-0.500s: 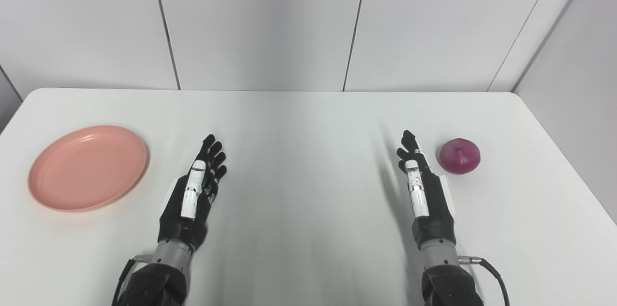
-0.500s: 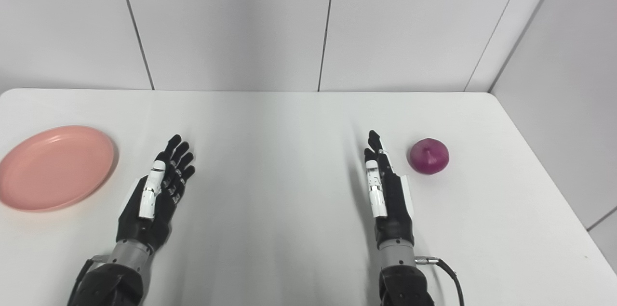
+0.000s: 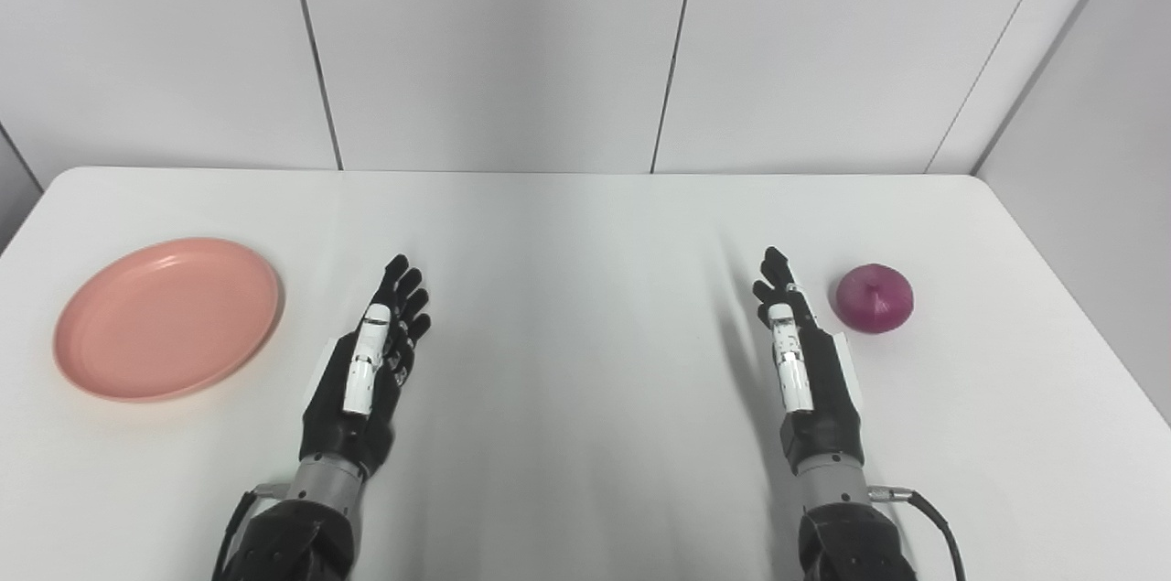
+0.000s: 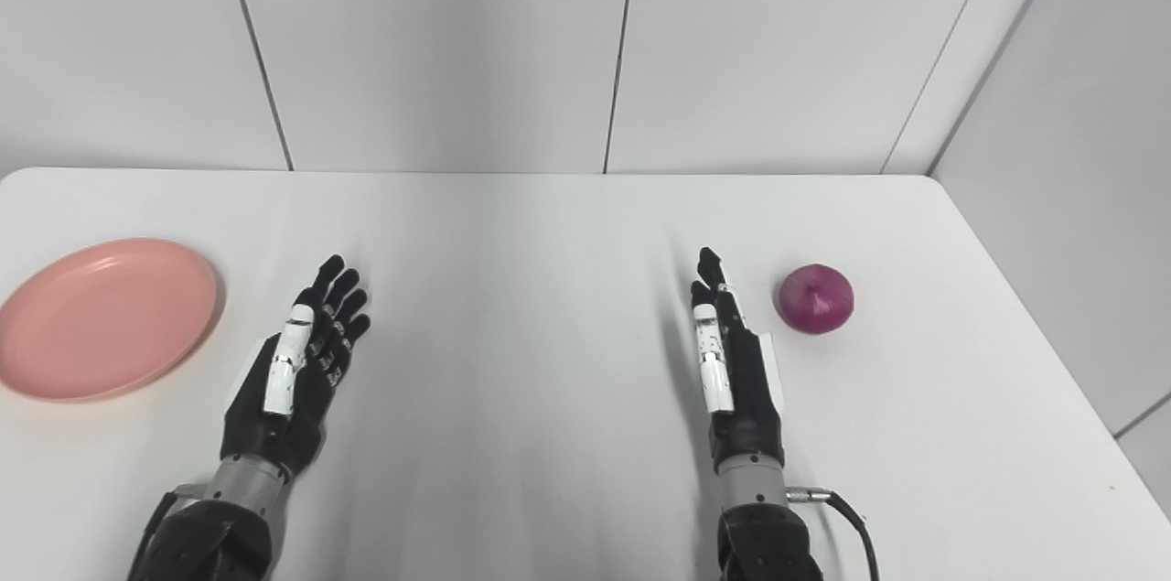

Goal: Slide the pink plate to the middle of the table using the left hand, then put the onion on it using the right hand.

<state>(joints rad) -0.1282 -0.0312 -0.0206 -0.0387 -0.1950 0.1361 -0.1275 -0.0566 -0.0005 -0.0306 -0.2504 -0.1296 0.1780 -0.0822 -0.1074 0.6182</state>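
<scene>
**Left eye view: both hands waiting, nothing started**

Left eye view shows the pink plate (image 3: pixel 166 317) at the far left of the table (image 3: pixel 585 224), well off centre, so I judge my left hand (image 3: pixel 366 371) must slide it first. The onion (image 3: pixel 875 297) sits just right of my right hand (image 3: pixel 805 361) (handy for later). Both hands are held on edge, fingers straight and loosely apart, holding nothing.

Pink plate (image 4: pixel 101 317) clipped by the right eye view's left edge; forearms cut off below.
</scene>
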